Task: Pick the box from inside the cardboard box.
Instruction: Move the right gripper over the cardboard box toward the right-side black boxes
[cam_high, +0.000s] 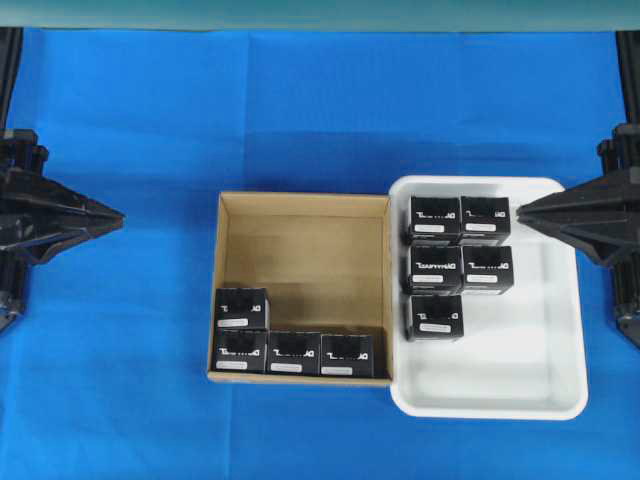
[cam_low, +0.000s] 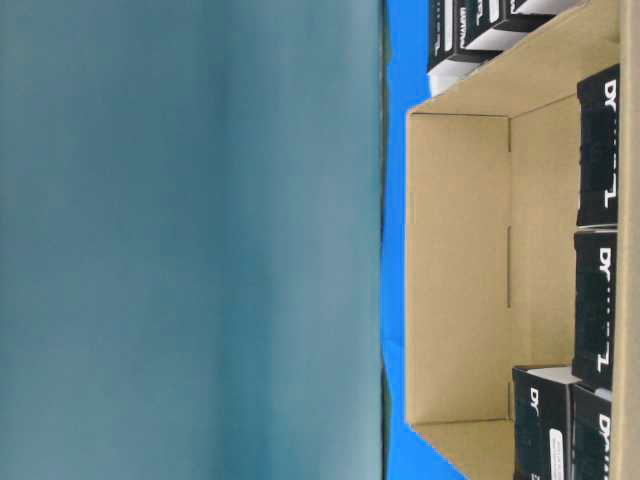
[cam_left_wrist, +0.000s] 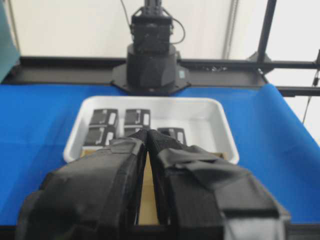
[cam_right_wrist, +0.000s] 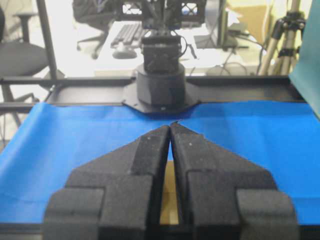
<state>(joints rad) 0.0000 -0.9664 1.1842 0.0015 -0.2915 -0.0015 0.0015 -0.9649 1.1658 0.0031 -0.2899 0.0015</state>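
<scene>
The brown cardboard box (cam_high: 300, 250) sits mid-table with low walls. Several black boxes with white label strips lie along its near and left sides, such as one box (cam_high: 242, 308); the table-level view shows them against the wall of the cardboard box (cam_low: 460, 270). My left gripper (cam_high: 118, 214) hovers far to the left of the cardboard box, shut and empty, its tips touching in the left wrist view (cam_left_wrist: 146, 132). My right gripper (cam_high: 521, 211) is at the right over the white tray's edge, also shut on nothing (cam_right_wrist: 170, 125).
A white plastic tray (cam_high: 520, 340) touches the cardboard box's right wall and holds several more black boxes (cam_high: 435, 220) in its far left part. Blue cloth (cam_high: 120, 380) covers the table. The opposite arm's base (cam_left_wrist: 151, 60) stands beyond the tray.
</scene>
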